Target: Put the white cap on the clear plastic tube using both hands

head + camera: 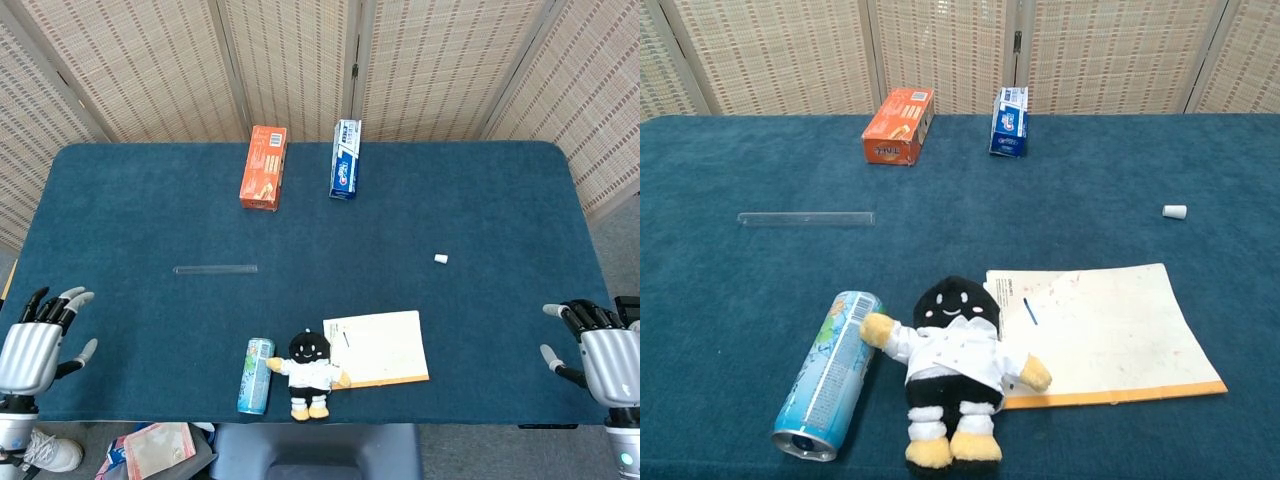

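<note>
Both hands, the left hand (35,342) already moving and the right hand (598,350) waiting, are open and empty at the lower frame corners; clear plastic tube (215,269) and white cap (441,259) are lying well apart, one for each side.

Blue-carpeted table (480,200) carrying: clear tube (215,269) left of centre, white cap (440,259) well apart to the right, orange box (264,167), blue box (345,159), can (255,375), plush doll (308,373), paper pad (385,345).

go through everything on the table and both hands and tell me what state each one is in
Clear plastic tube: lying flat, uncapped.
White cap: loose on the table, far from the tube.
Can: on its side.
Plush doll: on its back, overlapping the paper.
Left hand: open, empty.
Right hand: open, empty.
</note>
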{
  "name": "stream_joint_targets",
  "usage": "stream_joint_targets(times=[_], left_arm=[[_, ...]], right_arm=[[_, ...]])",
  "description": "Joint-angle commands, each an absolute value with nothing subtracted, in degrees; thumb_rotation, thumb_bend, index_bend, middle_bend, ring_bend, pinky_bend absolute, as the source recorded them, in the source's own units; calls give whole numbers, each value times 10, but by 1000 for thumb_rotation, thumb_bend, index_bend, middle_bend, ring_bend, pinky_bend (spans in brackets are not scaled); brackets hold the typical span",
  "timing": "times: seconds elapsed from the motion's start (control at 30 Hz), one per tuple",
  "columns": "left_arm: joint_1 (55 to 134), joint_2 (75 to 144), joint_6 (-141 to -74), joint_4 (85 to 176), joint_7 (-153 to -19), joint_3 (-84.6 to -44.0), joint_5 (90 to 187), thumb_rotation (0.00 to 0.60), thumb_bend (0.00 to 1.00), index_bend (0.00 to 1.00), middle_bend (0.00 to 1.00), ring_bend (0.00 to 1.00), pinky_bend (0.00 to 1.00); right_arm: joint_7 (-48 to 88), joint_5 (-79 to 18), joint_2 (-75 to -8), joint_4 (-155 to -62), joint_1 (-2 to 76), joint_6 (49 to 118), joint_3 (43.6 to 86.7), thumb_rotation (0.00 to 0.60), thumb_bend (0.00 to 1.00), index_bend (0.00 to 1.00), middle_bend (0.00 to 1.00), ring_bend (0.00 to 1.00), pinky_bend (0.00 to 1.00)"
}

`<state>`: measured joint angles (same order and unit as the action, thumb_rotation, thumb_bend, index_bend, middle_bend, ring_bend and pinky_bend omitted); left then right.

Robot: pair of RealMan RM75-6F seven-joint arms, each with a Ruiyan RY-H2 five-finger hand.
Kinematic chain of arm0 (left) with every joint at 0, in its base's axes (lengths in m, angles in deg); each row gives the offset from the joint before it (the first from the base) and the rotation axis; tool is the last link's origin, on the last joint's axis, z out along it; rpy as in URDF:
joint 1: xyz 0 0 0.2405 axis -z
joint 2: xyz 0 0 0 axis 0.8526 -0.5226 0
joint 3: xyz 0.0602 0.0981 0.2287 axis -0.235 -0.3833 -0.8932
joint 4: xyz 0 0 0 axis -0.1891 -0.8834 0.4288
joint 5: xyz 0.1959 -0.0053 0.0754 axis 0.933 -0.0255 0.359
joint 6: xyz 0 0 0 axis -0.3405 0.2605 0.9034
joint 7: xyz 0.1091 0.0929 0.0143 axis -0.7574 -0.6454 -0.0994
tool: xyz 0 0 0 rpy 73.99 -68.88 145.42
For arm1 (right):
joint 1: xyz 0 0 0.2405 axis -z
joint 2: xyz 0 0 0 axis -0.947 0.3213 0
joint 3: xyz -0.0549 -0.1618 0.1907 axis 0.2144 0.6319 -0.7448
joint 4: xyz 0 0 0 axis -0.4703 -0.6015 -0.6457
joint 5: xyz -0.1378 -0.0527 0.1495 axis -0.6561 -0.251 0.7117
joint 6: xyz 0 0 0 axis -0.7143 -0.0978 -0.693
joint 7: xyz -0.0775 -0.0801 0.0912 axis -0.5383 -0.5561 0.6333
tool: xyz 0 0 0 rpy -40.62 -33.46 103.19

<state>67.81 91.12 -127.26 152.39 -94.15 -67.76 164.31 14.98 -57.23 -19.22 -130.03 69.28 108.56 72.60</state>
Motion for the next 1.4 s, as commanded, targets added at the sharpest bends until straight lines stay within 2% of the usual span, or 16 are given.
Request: stream_joint_targets(times=[0.03,0.17,0.23,0.43,0.63,0.83,1.2,1.4], left_arm=[[706,904,-1245,1533,-945,-660,1637,600,273,205,311,350,216],[752,911,-1201,1529,-958,-631,1621,600,273,241,414,465,333],[777,912,-1168,1528,-971,-620,1608,600,273,268,476,539,455],[862,933,-1063,1509,-1019,-581,1536,600,273,277,664,695,725],[940,974,-968,1456,-1048,-556,1448,600,272,288,810,809,900],[1000,1022,-913,1403,-1079,-553,1384,600,273,295,889,870,968],[1082,1102,-850,1306,-1158,-579,1257,600,272,346,937,912,997],[1111,1136,-840,1267,-1181,-593,1204,600,272,363,956,930,1000]], right_arm=[[149,-574,-190,-1303,691,1085,725,600,251,307,343,224,287],[145,-573,-187,-1309,686,1078,723,600,254,307,343,224,287],[144,-573,-186,-1311,684,1074,723,600,255,307,343,224,287],[143,-574,-182,-1313,677,1066,720,600,255,307,343,224,287],[137,-576,-179,-1319,669,1055,720,600,256,307,343,224,287],[132,-572,-179,-1323,664,1047,719,600,256,307,343,224,287],[137,-561,-180,-1317,658,1035,718,600,256,307,344,227,287],[143,-557,-181,-1311,655,1029,718,600,256,307,344,227,287]])
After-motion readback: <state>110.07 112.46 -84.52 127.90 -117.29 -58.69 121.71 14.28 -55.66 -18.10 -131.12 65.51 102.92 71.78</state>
